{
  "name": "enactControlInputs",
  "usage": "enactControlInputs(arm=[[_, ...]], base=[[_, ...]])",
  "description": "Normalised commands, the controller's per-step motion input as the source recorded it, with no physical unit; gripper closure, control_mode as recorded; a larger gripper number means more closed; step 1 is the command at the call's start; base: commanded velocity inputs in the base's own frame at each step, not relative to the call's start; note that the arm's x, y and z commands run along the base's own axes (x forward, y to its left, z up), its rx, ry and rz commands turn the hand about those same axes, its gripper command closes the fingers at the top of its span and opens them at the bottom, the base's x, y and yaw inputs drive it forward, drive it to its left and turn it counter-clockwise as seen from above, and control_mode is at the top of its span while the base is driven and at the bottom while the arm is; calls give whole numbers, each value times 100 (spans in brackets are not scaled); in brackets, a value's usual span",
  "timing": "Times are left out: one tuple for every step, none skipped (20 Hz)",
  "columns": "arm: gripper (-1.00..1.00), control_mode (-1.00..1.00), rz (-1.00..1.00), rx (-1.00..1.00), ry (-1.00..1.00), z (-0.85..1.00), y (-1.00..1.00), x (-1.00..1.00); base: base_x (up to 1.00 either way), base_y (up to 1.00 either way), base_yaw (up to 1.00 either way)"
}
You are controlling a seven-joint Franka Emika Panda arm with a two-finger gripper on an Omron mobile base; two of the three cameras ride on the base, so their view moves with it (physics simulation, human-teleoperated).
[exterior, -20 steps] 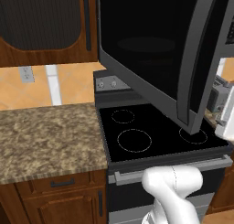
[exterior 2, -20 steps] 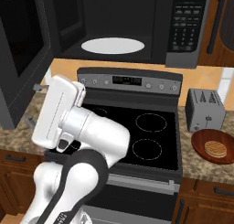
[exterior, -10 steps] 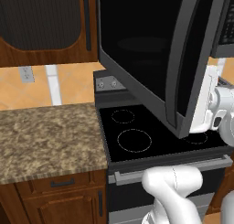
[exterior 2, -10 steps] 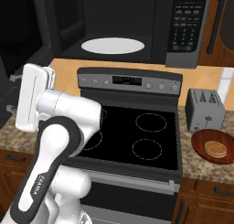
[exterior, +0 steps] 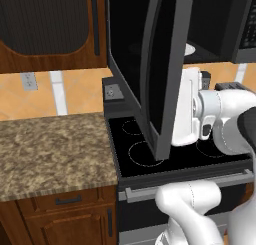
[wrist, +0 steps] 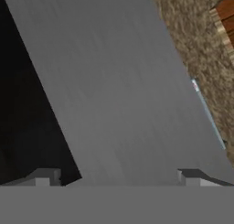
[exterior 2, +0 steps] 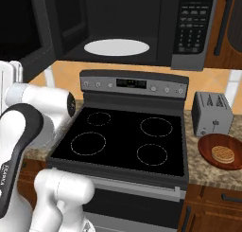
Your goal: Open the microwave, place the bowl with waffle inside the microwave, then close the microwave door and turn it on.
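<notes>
Hanging over the stove [exterior 2: 124, 141], the microwave [exterior 2: 142, 25] stands open, its white turntable [exterior 2: 116, 47] bare inside and its button panel [exterior 2: 190, 30] at 3 o'clock of the cavity. In the left base view the door [exterior: 150, 64] is swung well out toward the camera, seen nearly edge-on, with the dark glass facing 9 o'clock and its grey frame running from 12 down to 6 o'clock. In the right base view the door [exterior 2: 23, 34] fills the 10 o'clock corner.

Below, the black glass stove carries four ring marks and a grey control strip at its back. The speckled stone desk [exterior: 50, 149] lies at 9 o'clock of the stove in the left base view, and more of it runs at 3 o'clock of the stove in the right base view.

The white arm reaches up behind the door, its hand [exterior: 187, 106] just beside the door's inner face in the left base view. In the hand view the claw [wrist: 116, 175] is spread wide, one fingertip [wrist: 43, 176] at 8 o'clock and the other at 4 o'clock, with nothing between them; the grey door frame [wrist: 114, 81] lies close ahead, with dark glass at 9 o'clock.

The grey toaster [exterior 2: 212, 113] sits on the desk at 3 o'clock of the stove. Just in front of it, at 4 o'clock of the stove, the bowl [exterior 2: 222, 152] rests on the desk with the waffle [exterior 2: 222, 154] lying flat in it, well apart from the claw.
</notes>
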Motion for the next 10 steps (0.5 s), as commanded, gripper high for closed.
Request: enactControlInputs(arm=[[-100, -100, -4, -6, 5, 0, 47, 0], [-100, -100, -2, -5, 7, 0, 38, 0], [-100, -100, -2, -7, 10, 0, 18, 0], [-100, -100, -3, -11, 14, -8, 0, 0], [-100, -100, -2, -10, 15, -8, 0, 0], [-100, -100, -3, -11, 16, -14, -3, 0], [-100, -100, -5, -11, 17, -18, -20, 1], [-100, -100, -7, -10, 18, -19, -34, 5], [-100, -100, -10, -9, 20, -22, -55, 16], [-100, -100, -11, -4, 19, -16, -73, 22]], base=[[0, 0, 0], [0, 0, 0], [0, 0, 0], [0, 0, 0], [0, 0, 0], [0, 0, 0], [0, 0, 0], [0, 0, 0], [0, 0, 0], [0, 0, 0]])
